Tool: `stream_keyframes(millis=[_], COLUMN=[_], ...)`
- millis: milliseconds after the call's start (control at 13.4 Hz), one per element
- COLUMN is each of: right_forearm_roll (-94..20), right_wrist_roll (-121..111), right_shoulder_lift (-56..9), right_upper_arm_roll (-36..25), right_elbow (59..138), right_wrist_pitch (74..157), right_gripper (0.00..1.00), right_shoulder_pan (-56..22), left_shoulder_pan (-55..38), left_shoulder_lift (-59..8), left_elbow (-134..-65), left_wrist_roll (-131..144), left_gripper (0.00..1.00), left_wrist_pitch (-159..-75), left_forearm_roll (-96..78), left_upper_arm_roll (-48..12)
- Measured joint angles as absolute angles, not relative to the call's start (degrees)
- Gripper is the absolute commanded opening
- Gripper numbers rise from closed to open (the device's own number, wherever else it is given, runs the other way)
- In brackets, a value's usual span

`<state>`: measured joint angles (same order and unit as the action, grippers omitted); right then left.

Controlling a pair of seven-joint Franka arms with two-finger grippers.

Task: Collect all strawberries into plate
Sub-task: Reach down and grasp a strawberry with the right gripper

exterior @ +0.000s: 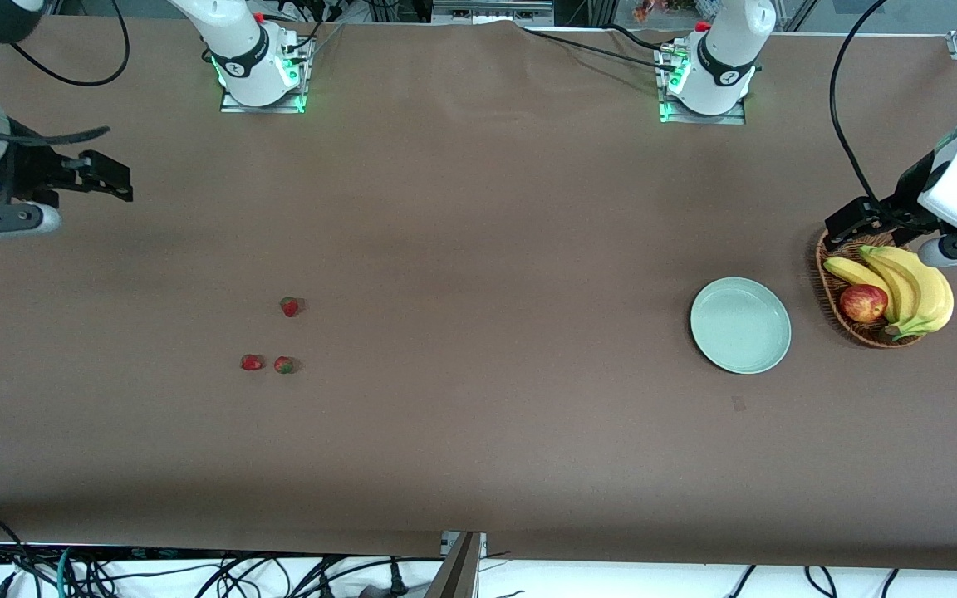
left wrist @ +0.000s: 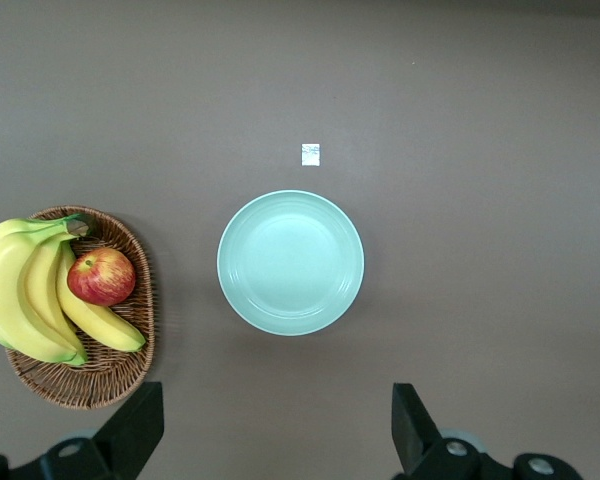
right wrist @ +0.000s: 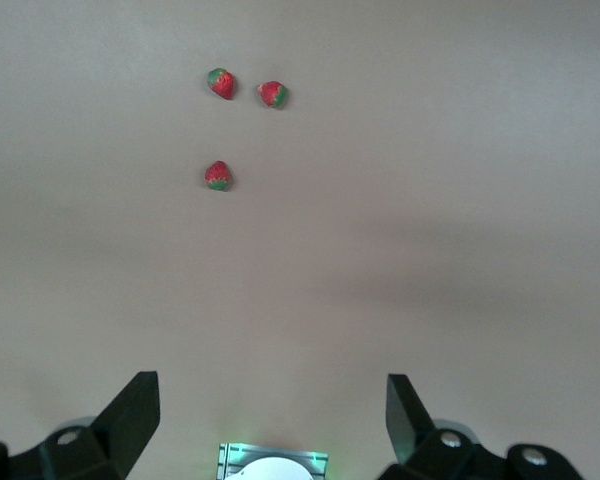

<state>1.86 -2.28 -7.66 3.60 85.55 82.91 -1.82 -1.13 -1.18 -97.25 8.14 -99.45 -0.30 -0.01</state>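
Three strawberries lie on the brown table toward the right arm's end: one (exterior: 289, 306) farther from the front camera, and two (exterior: 252, 362) (exterior: 283, 365) side by side nearer to it. They also show in the right wrist view (right wrist: 218, 176) (right wrist: 221, 83) (right wrist: 272, 94). The mint-green plate (exterior: 740, 325) is bare and sits toward the left arm's end; it also shows in the left wrist view (left wrist: 290, 262). My right gripper (exterior: 109, 178) (right wrist: 270, 400) is open and empty, held high over the table's end. My left gripper (exterior: 856, 220) (left wrist: 277, 420) is open and empty, held high over the basket's rim.
A wicker basket (exterior: 829, 286) (left wrist: 130, 330) with bananas (exterior: 910, 286) and an apple (exterior: 863, 302) stands beside the plate at the left arm's end. A small white tag (left wrist: 310, 154) lies on the table near the plate. The arm bases (exterior: 262, 75) (exterior: 707, 83) stand along the table's edge.
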Motion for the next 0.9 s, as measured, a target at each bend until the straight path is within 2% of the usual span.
stream_keyframes(millis=[448,897], right_forearm_roll=[1.79,1.79], right_wrist_roll=[-2.24,-2.06], right_shoulder_lift=[-20.94,-35.32], right_upper_arm_roll=[3.83,3.53], right_elbow=[86.30,87.11], right_wrist_pitch=[97.31,117.85], right_gripper=[1.00,1.00], right_shoulder_pan=[-7.30,-7.85], left_shoulder_pan=[-1.08,-1.08], left_shoulder_lift=[-1.22,-1.23], left_elbow=[-97.14,-97.09], left_wrist_roll=[8.16,8.16], left_gripper=[1.00,1.00], left_wrist_pitch=[-99.38,-99.34], left_forearm_roll=[-0.30,-0.30], left_upper_arm_roll=[-0.25,-0.35])
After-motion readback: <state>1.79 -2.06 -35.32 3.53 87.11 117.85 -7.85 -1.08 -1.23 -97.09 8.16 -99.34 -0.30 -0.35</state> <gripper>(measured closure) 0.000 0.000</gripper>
